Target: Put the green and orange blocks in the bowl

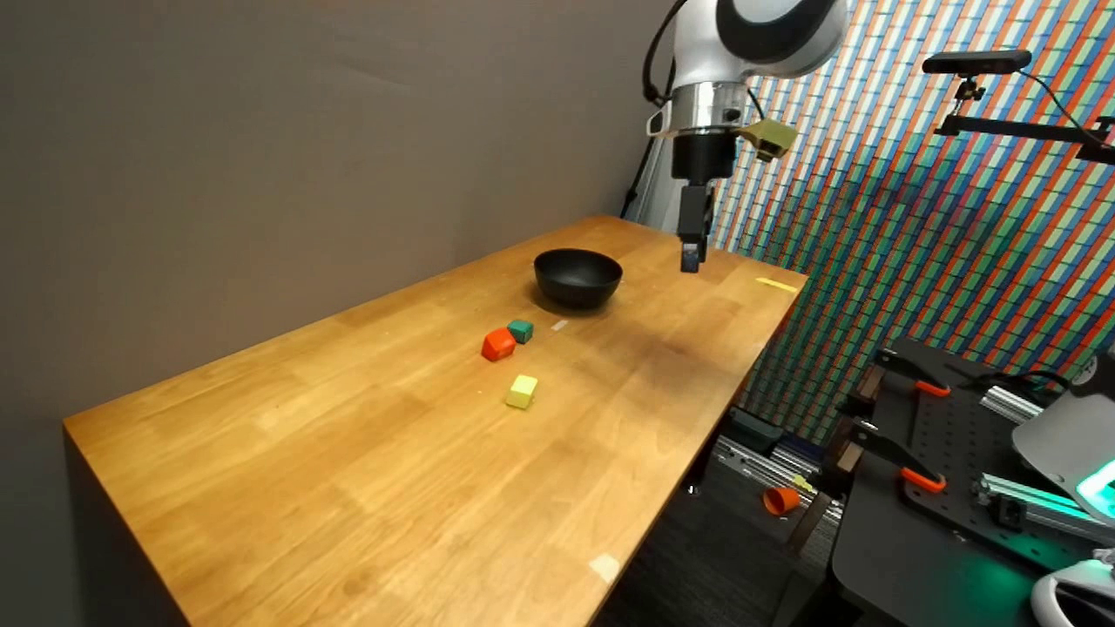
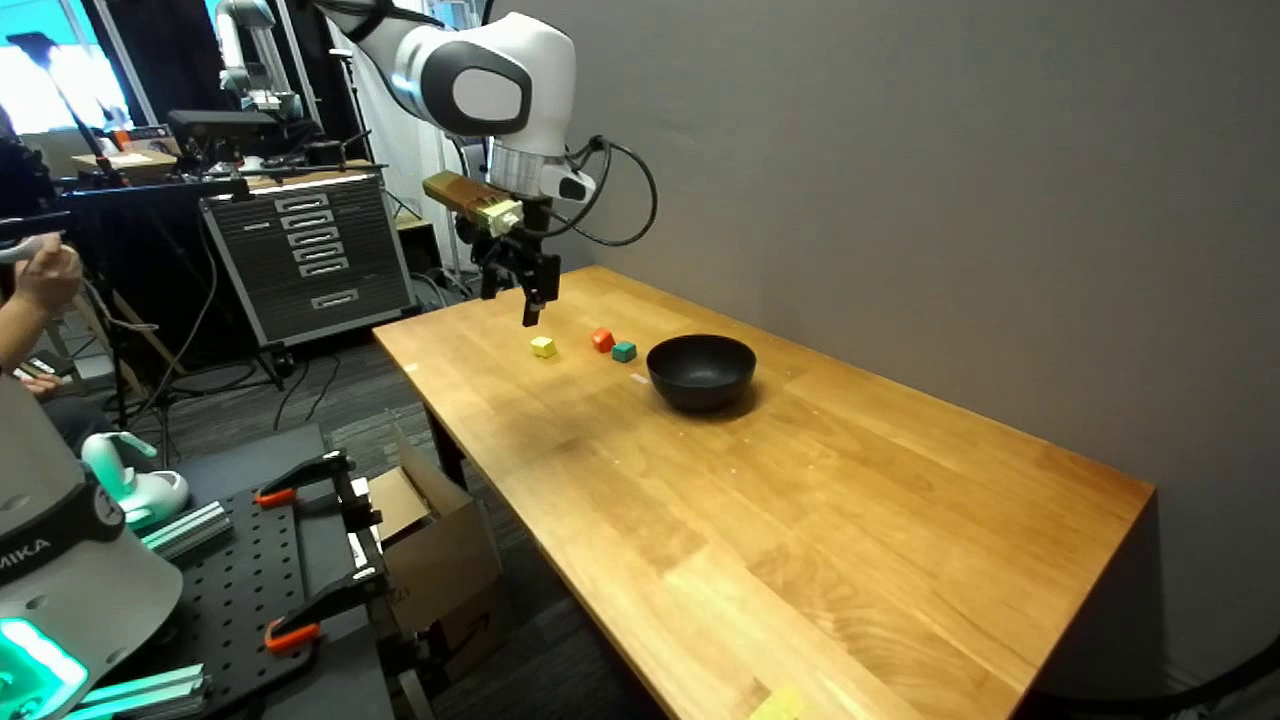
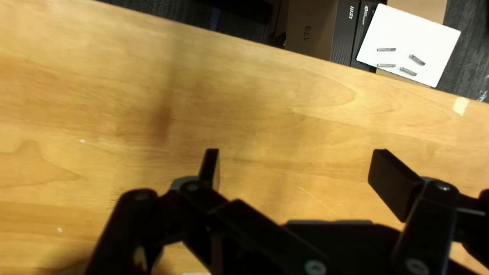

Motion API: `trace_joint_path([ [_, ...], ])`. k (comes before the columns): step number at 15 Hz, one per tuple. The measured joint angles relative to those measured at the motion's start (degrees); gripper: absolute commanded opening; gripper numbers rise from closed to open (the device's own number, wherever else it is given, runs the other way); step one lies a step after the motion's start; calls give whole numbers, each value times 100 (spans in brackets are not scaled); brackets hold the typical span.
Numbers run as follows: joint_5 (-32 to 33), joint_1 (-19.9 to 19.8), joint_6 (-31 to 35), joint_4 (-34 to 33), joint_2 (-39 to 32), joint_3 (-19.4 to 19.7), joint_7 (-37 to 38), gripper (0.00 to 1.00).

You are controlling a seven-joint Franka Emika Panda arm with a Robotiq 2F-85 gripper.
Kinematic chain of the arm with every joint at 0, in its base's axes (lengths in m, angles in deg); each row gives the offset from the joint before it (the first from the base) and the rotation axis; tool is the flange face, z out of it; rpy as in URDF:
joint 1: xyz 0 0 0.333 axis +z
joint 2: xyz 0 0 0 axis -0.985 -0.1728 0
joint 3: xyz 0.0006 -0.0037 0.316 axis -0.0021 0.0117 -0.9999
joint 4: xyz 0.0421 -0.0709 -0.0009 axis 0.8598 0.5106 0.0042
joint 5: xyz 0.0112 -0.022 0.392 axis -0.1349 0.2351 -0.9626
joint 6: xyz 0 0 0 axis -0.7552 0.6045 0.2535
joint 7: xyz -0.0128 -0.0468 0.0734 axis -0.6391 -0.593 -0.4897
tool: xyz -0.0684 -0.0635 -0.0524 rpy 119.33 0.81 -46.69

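The fingers (image 3: 395, 185), up close in the wrist view, were spread wide, holding nothing. Left to right in an exterior view, the orange block (image 1: 498, 345) then green block (image 1: 521, 331) sat on the tabletop (image 1: 348, 444), so imo both were left to do. Next came the bowl (image 1: 578, 294), looking empty.

A white patch (image 2: 95, 85) glared at ten o'clock in an exterior view; a green light (image 2: 45, 650) glowed at eight. I saw a soft shadow (image 2: 555, 430) at eight o'clock from the bowl (image 2: 701, 373). In the wrist view, a panel (image 3: 412, 40) blazed at two; the gripper (image 3: 296, 164) showed near-black.
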Motion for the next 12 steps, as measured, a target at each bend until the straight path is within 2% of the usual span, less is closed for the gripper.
trace_joint_path([
  [3, 374, 49, 83, -940, -1072, -183, 195, 100],
  [12, 1319, 499, 133, -3755, -3707, -158, 1069, 100],
])
